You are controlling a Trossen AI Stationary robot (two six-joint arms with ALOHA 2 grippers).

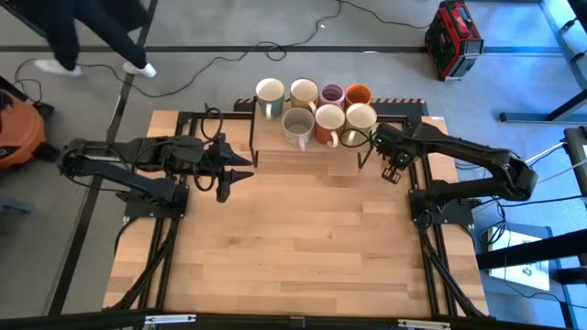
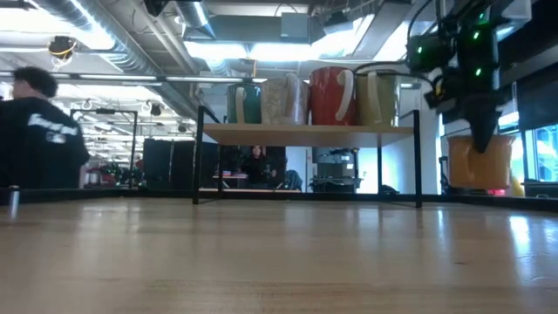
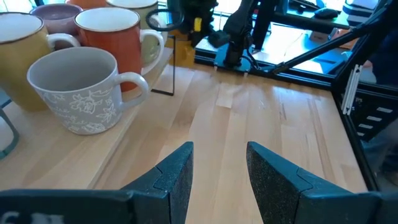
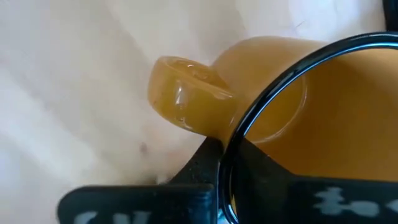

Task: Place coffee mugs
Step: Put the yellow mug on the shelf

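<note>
Gripping the yellow mug (image 4: 323,118)
My right fingers (image 4: 225,163) pinch its rim; lift straight, clear the shelf (image 2: 305,133). Left fingers (image 3: 217,177) part open.

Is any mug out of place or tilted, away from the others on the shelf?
Yes: the mustard mug is apart from the shelf, pinched at its rim by the right gripper. No tilt shows.

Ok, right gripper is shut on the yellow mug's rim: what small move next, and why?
Probably lift straight up. The right gripper pinches the yellow mug by its rim beside the shelf, lower than the shelf top where seven mugs stand, so it needs height before moving in.
</note>
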